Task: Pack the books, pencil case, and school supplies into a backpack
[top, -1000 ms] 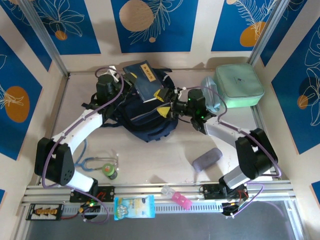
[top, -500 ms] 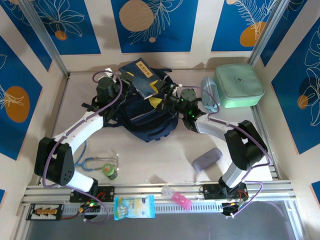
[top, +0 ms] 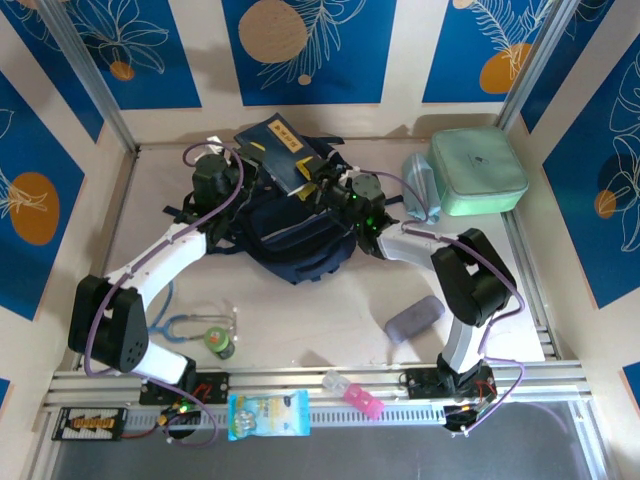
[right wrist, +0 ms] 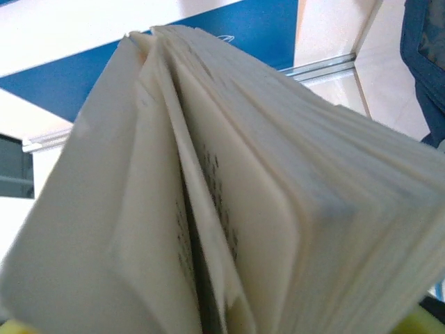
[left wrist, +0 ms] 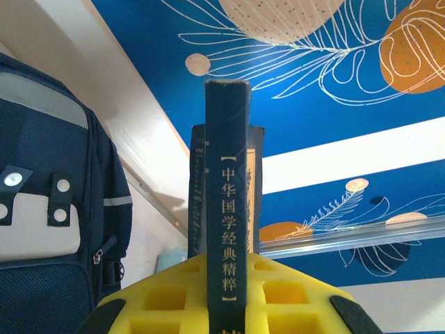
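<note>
Here, left jaws clamp the books (top: 272, 150) over the backpack (top: 300, 240); right jaws crowd their pages, grip unclear; green case (top: 478, 172) nearby.

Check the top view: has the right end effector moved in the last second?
Yes. The right end effector shifted left, away from the green case, toward the book.

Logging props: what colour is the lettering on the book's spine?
Gold, on the dark spine of the book; left wrist view.
</note>
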Available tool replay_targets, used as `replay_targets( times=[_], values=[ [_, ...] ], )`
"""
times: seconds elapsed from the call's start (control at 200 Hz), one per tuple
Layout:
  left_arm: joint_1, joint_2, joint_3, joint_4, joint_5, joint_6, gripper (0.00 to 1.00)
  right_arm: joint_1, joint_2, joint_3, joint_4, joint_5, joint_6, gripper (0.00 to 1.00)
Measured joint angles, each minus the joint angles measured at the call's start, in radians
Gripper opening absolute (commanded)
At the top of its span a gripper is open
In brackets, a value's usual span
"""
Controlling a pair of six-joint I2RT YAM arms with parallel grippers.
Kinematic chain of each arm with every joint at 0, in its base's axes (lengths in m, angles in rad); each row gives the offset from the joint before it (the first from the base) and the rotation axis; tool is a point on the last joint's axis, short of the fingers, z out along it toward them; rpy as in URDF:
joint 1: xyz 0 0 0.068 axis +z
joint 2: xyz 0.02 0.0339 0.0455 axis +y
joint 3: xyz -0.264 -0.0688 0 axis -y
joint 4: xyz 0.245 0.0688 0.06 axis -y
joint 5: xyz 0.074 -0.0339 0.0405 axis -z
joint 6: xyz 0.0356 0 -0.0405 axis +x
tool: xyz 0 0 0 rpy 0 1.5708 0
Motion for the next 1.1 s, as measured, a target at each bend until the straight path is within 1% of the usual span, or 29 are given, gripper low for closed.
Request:
replay_targets(
  times=[0.1, 0.14, 0.165, 0.22, 0.29, 0.365, 0.42, 0.465, 0.56, 0.6, 0.63, 0.785, 0.94, 1.02, 1.1],
  values=[
    [0.000, 0.000, 0.000, -0.009, -0.010, 0.000, 0.00, -0.003, 0.000, 0.000, 0.001, 0.007, -0.002, 0.20],
    [0.000, 0.000, 0.000, -0.014, -0.013, 0.000, 0.05, -0.005, 0.000, -0.001, 0.001, 0.007, -0.010, 0.13],
    [0.000, 0.000, 0.000, -0.019, -0.014, 0.000, 0.10, -0.005, 0.000, -0.003, 0.002, 0.010, -0.009, 0.09],
    [0.000, 0.000, 0.000, -0.029, -0.013, 0.000, 0.21, -0.006, -0.005, -0.013, 0.002, 0.011, -0.018, 0.05],
    [-0.002, 0.000, 0.000, -0.045, -0.012, 0.014, 0.32, -0.010, -0.020, -0.034, -0.008, 0.012, -0.030, 0.02],
    [-0.002, 0.000, 0.000, -0.074, -0.006, 0.043, 0.48, -0.024, -0.048, -0.060, -0.037, 0.011, -0.051, 0.00],
    [-0.002, -0.001, 0.000, -0.106, 0.002, 0.095, 0.58, -0.043, -0.080, -0.083, -0.075, 0.010, -0.085, 0.00],
    [-0.002, -0.004, 0.001, -0.140, 0.002, 0.122, 0.68, -0.061, -0.112, -0.102, -0.114, 0.008, -0.111, 0.00],
    [-0.002, -0.010, 0.002, -0.226, 0.011, 0.224, 0.83, -0.105, -0.198, -0.135, -0.219, 0.005, -0.188, 0.00],
    [-0.002, -0.012, 0.002, -0.262, 0.013, 0.260, 0.95, -0.124, -0.240, -0.143, -0.272, 0.004, -0.224, 0.00],
    [-0.003, -0.013, 0.002, -0.285, 0.018, 0.301, 1.00, -0.138, -0.275, -0.149, -0.314, 0.005, -0.257, 0.00],
    [-0.009, -0.003, 0.016, -0.410, 0.076, 0.481, 1.00, -0.205, -0.452, -0.163, -0.527, 0.031, -0.432, 0.00],
    [-0.041, 0.089, 0.134, -0.556, 0.162, 0.684, 1.00, -0.276, -0.579, -0.162, -0.734, 0.060, -0.578, 0.00],
    [-0.079, 0.150, 0.206, -0.639, 0.167, 0.797, 1.00, -0.319, -0.618, -0.171, -0.802, 0.061, -0.615, 0.00],
    [-0.126, 0.213, 0.279, -0.740, 0.147, 0.911, 1.00, -0.361, -0.653, -0.190, -0.859, 0.061, -0.639, 0.00]
  ],
)
